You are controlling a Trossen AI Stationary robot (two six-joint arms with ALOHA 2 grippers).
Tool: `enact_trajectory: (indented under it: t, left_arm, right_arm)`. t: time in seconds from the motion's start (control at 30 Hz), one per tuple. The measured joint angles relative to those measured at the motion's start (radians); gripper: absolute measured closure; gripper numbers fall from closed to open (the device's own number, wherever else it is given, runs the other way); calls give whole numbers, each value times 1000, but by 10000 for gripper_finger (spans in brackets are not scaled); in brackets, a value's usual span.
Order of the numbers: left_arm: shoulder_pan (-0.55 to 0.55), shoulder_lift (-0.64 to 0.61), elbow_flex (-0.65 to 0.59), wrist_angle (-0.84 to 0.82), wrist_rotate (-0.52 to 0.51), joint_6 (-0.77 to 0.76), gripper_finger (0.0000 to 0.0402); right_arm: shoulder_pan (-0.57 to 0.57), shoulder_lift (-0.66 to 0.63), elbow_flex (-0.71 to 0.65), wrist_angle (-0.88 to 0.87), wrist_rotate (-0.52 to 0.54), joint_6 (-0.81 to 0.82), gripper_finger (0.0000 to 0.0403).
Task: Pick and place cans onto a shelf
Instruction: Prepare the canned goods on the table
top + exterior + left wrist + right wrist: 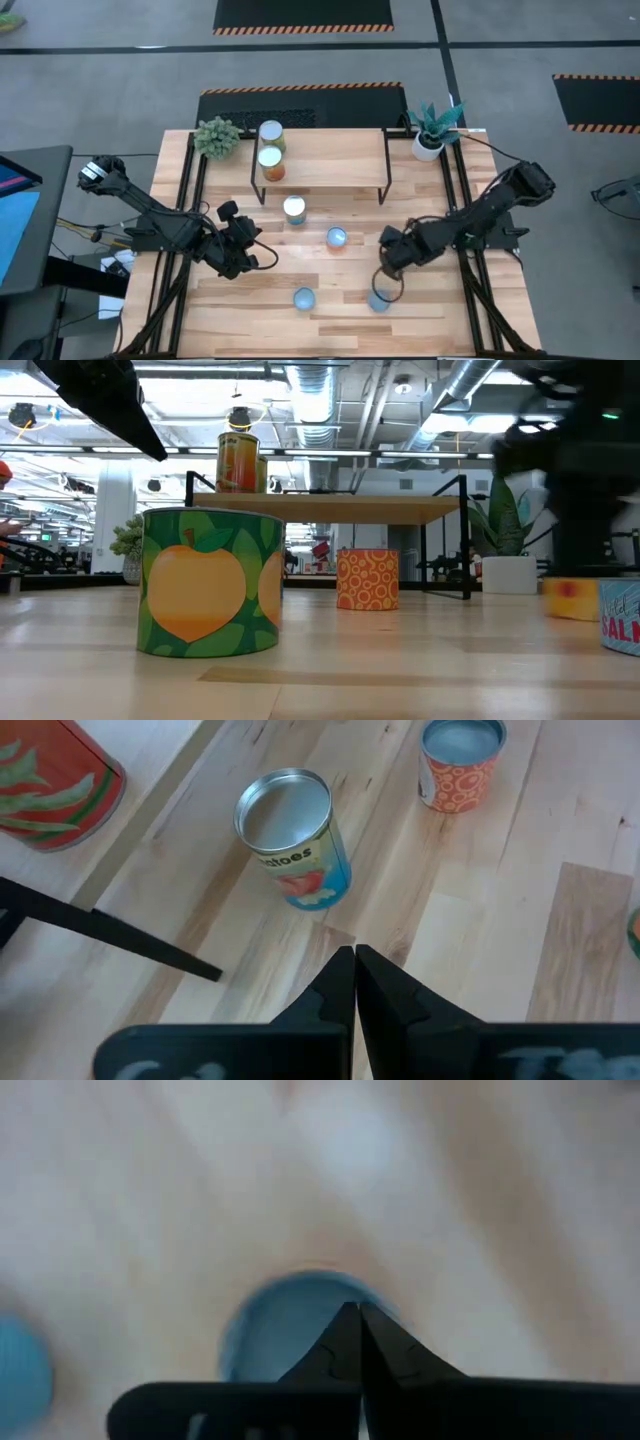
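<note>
The shelf (pixel 320 165) stands at the table's far middle with two cans (pixel 270 147) on it. A silver-topped can with a blue label (pixel 295 835) and an orange can (pixel 460 760) stand on the table in front of the shelf. A green can (pixel 212 582) and a blue-topped can (pixel 378 298) stand nearer the front edge. My left gripper (pixel 353 960) is shut and empty, left of the blue-label can. My right gripper (pixel 352 1315) is shut, just over a yellow-orange can behind the blue-topped can (pixel 290 1330). My right gripper's shut fingertips (pixel 345 1335) point down over the round top (pixel 280 1325) of the yellow-orange can, which stands upright on the table. Whether they touch the top, I cannot tell.
A small green plant (pixel 217 137) stands at the far left corner and a white plant pot (pixel 430 135) at the far right, beside the shelf. The shelf's black legs (pixel 100 930) stand close to my left gripper. Bare tabletop lies near the front left (pixel 220 310).
</note>
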Motion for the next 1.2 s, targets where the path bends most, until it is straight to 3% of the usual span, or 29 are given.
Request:
enact_trajectory:
  t: [0.1, 0.17, 0.23, 0.3, 0.4, 0.6, 0.83, 1.0, 1.2]
  left_arm:
    - [0, 0, 0, 2, -1, 0, 402]
    - [0, 0, 0, 7, -7, -8, 401]
    - [0, 0, 0, 7, 0, -25, 401]
    - [-3, 0, 0, 8, 16, -41, 401]
    - [-6, 0, 0, 7, 26, -40, 401]
    - [-4, 1, 0, 5, 27, -38, 401]
    - [-4, 1, 0, 2, 26, -33, 401]
    - [-4, 1, 0, -1, 20, -24, 401]
    - [-4, 1, 0, 5, -8, -22, 401]
  right_arm:
    - [-42, -14, 62, 3, 136, -59, 390]
    - [-61, -15, 109, 5, 169, -104, 391]
    - [-52, -15, 149, -17, 105, -151, 392]
    - [-19, -15, 182, -30, -39, -170, 392]
    - [53, -14, 189, -3, -178, -103, 391]
    - [224, 41, 188, 35, -184, 102, 394]
    - [364, 192, 188, 283, -244, 179, 394]
    - [349, 277, 189, 345, -248, 172, 397]
    - [224, 291, 189, 360, -149, 54, 392]
